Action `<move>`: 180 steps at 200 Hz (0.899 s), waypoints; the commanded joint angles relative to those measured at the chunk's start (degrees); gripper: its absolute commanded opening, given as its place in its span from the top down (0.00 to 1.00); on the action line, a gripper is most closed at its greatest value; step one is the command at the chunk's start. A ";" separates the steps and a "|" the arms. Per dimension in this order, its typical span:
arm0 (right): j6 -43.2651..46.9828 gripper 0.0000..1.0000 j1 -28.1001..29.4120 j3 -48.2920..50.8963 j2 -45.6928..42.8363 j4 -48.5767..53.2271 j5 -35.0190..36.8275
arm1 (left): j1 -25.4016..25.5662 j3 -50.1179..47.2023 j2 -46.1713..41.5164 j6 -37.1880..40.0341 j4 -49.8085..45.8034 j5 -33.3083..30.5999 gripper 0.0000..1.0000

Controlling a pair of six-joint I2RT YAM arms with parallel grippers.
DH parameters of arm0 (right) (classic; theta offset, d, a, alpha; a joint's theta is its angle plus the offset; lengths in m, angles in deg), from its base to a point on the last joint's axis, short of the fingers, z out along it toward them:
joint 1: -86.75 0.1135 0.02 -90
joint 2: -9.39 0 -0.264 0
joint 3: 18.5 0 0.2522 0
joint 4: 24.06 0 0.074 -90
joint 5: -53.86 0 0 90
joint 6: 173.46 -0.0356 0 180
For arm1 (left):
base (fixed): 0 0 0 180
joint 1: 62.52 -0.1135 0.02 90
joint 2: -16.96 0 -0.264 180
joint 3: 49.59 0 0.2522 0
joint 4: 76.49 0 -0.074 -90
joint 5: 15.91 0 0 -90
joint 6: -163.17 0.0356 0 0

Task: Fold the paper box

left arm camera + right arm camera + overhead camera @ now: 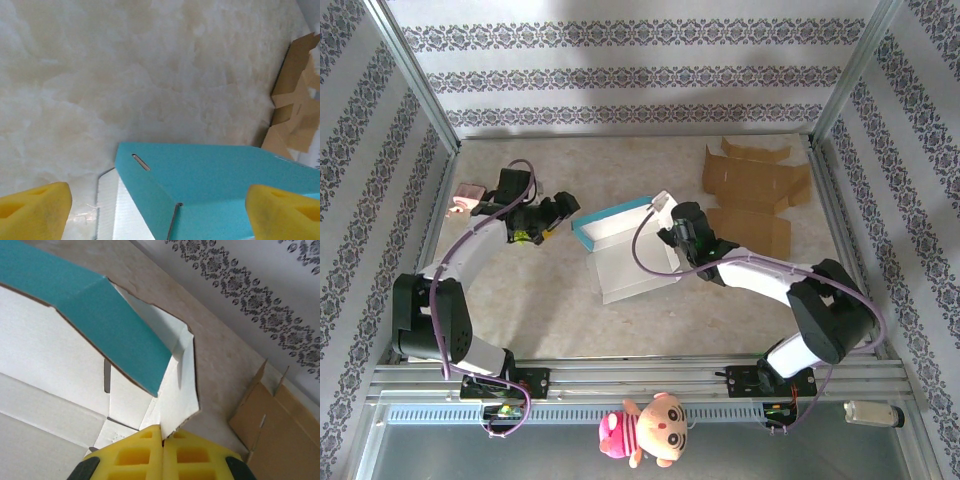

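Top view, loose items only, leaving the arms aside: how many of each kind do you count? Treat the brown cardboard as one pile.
Teal-and-white paper box: 1
Brown cardboard pile: 1
Plush doll: 1
White cylinder: 1
Total: 4

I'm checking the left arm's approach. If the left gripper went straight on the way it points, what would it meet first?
The teal wall of the box: it lies dead ahead of the left gripper, between its open fingers. How near it is is hard to judge.
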 commanded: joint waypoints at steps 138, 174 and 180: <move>-5.43 0.99 1.63 -0.87 6.24 -4.78 1.38 | -0.36 -9.22 -8.34 -10.76 10.57 0.14 0.16; -5.06 0.99 1.48 -0.86 6.51 -4.33 1.38 | -0.27 -13.31 -6.15 -15.25 18.74 5.86 0.29; -5.13 0.99 1.54 -1.00 6.50 -3.96 1.38 | -0.21 -13.30 -5.37 -15.25 19.07 7.00 0.29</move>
